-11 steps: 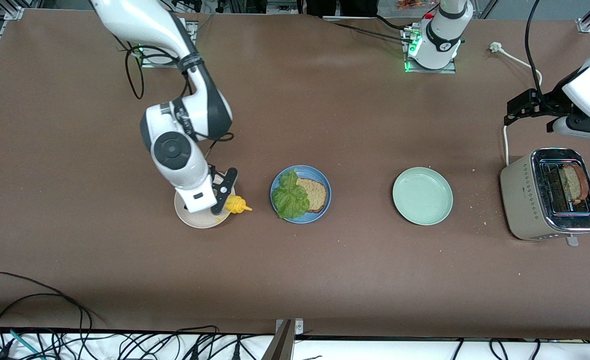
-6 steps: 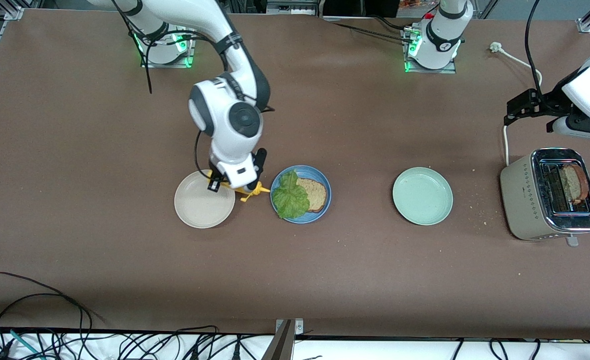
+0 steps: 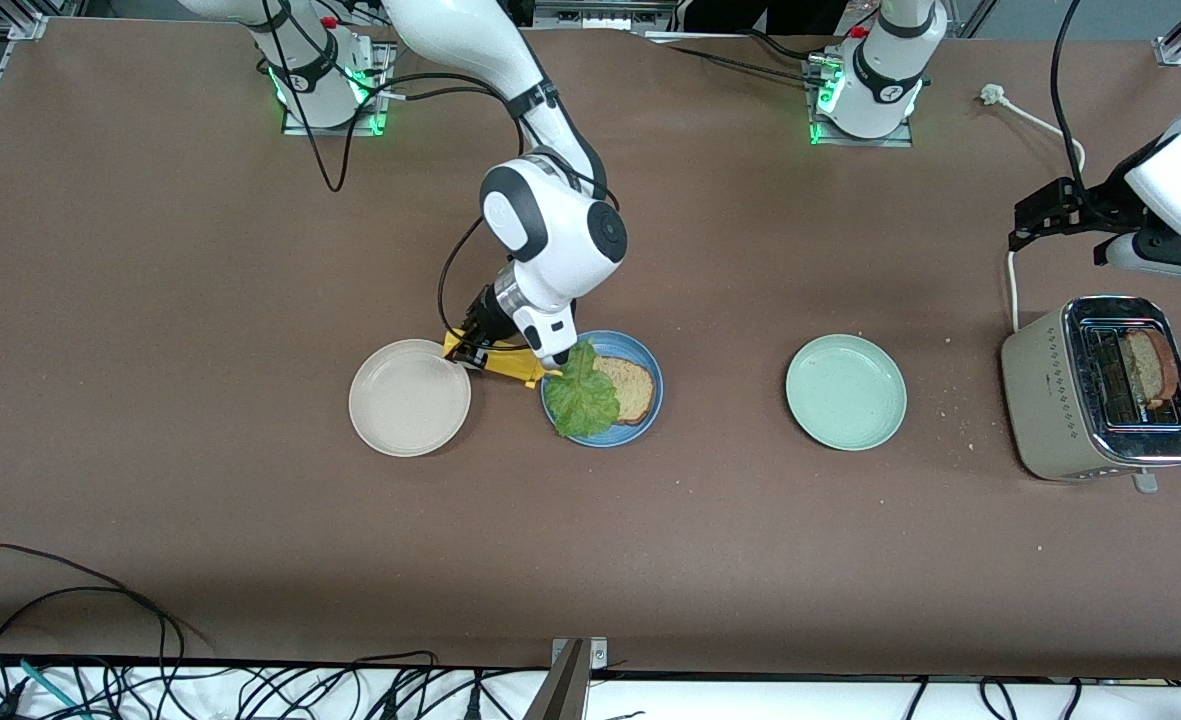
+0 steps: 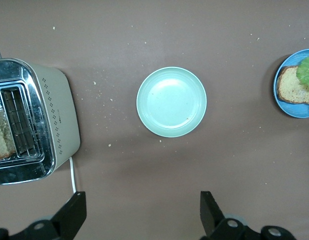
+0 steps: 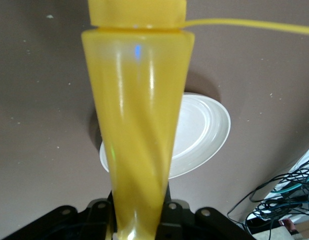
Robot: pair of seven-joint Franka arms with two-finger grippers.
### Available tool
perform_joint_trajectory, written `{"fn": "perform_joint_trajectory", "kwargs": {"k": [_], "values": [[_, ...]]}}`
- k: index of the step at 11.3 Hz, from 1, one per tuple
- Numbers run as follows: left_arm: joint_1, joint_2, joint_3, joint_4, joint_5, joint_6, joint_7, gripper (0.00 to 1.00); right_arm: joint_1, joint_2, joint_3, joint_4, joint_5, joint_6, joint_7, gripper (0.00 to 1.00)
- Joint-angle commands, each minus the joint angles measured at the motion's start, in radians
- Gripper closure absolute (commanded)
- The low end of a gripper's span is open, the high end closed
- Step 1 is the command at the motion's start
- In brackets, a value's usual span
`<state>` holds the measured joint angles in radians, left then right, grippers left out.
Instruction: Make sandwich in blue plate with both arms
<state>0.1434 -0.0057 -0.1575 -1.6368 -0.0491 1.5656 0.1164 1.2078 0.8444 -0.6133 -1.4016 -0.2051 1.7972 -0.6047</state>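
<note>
The blue plate (image 3: pixel 652 402) holds one slice of brown bread (image 3: pixel 634 388), with a ruffled green lettuce leaf (image 3: pixel 580 396) covering part of it. My right gripper (image 3: pixel 475 345) is shut on a yellow squeeze bottle (image 3: pixel 506 362). The bottle is tilted, its nozzle end at the plate's rim beside the lettuce. In the right wrist view the bottle (image 5: pixel 139 125) fills the middle, running out from the gripper (image 5: pixel 139 220). My left gripper (image 3: pixel 1028 225) hangs open and empty over the table by the toaster; the left wrist view shows its fingers (image 4: pixel 74 214) wide apart.
A cream plate (image 3: pixel 409 397) lies beside the blue plate toward the right arm's end. A mint-green plate (image 3: pixel 846 391) lies toward the left arm's end. Past it stands a toaster (image 3: pixel 1050 400) with a bread slice (image 3: pixel 1145 368) in a slot. Cables run along the front edge.
The right arm has carried the yellow bottle from over the cream plate to the blue plate's rim, tilting it on the way. The left arm has not moved.
</note>
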Motion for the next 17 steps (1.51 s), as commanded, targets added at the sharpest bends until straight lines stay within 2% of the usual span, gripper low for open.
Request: {"fn": "perform_joint_trajectory", "kwargs": {"k": [1, 12, 13, 15, 17], "values": [[0.004, 0.004, -0.002, 0.015, -0.017, -0.013, -0.004, 0.00, 0.021, 0.065, -0.042, 0.052, -0.019, -0.033, 0.029, 1.00], [0.004, 0.007, -0.002, 0.015, -0.017, -0.013, -0.001, 0.00, 0.019, 0.062, -0.039, 0.055, -0.016, -0.024, 0.034, 1.00], [0.004, 0.007, -0.002, 0.015, -0.017, -0.013, -0.001, 0.00, -0.017, 0.044, -0.014, 0.055, -0.013, -0.019, 0.031, 1.00], [0.004, 0.007, -0.002, 0.015, -0.017, -0.013, -0.003, 0.00, -0.222, -0.120, 0.160, 0.003, -0.013, 0.031, 0.005, 1.00], [0.007, 0.007, 0.000, 0.012, -0.017, -0.013, -0.009, 0.00, -0.397, -0.226, 0.319, -0.008, -0.004, 0.039, -0.030, 1.00]]}}
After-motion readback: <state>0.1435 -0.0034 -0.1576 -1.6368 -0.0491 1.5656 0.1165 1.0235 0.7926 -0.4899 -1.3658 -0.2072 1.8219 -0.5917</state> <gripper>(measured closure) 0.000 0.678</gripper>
